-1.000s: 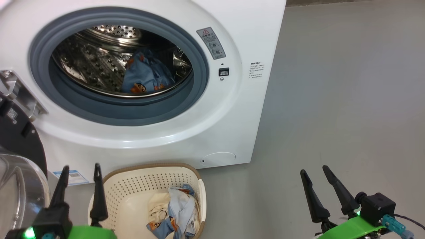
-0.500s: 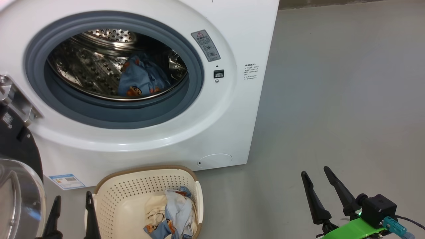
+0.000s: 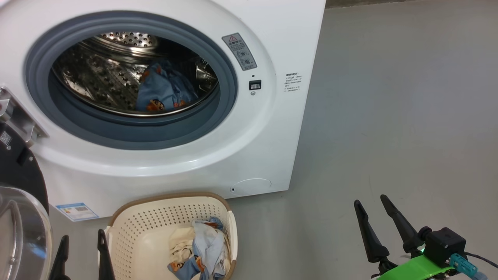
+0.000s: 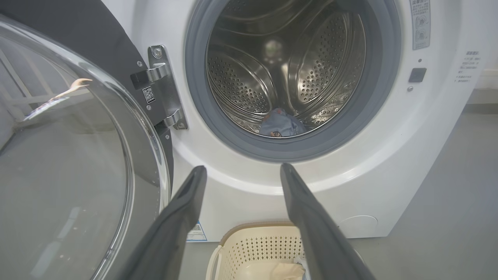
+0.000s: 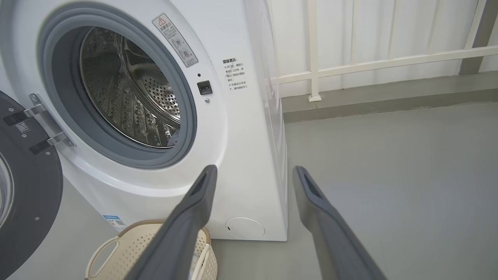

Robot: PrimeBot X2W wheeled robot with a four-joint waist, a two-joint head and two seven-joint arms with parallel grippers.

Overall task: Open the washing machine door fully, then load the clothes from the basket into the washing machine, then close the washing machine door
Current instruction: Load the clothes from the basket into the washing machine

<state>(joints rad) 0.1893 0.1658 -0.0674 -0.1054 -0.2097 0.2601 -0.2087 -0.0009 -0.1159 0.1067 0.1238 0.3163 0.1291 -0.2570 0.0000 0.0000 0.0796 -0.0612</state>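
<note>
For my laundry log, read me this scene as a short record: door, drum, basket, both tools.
Door: large round black-rimmed glass door, swung open
Drum: steel drum of white front-loading washing machine holds blue orange-printed garment
Basket: cream perforated plastic basket on floor, pale blue and cream clothes inside
Left tool: open, empty
Right tool: open, empty

You're facing a boxy white washing machine (image 3: 272,147) with a smooth glossy shell, a mirror-bright perforated steel drum (image 3: 101,74) and a matt grey-blue gasket ring (image 3: 128,132), beside a slick clear glass door bowl (image 4: 58,175) and a matt cream perforated plastic basket (image 3: 148,225) of soft crumpled cloth garments (image 3: 206,249).
</note>
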